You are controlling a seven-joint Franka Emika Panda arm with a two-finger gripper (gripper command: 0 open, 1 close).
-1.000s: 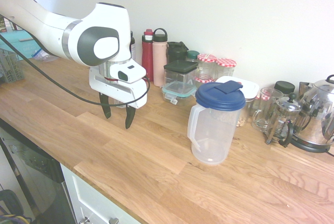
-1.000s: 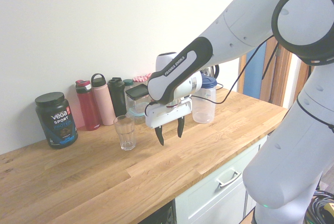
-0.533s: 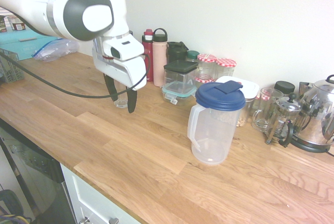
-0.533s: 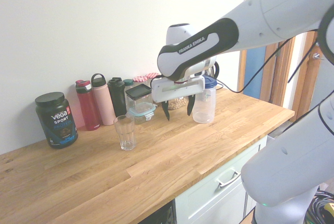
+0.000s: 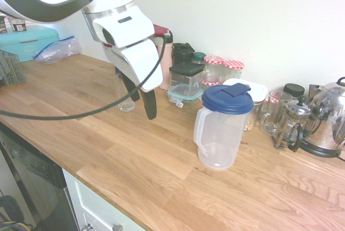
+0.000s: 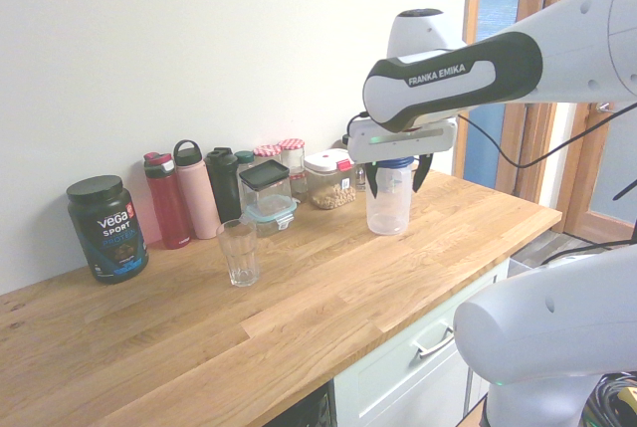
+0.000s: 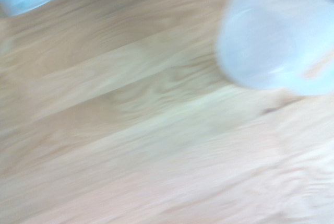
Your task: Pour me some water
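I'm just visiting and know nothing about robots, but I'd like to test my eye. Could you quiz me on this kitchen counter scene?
1. True or false: the clear plastic pitcher with the dark blue lid stands upright on the wooden countertop.
2. What is the robot's two-finger gripper holding? A) the pitcher B) the clear drinking glass C) nothing
3. Fill in: the lid of the black Vega Sport powder tub is ____ in colour.

Key: 1 true; 2 C, the jaws are open and empty; 3 black.
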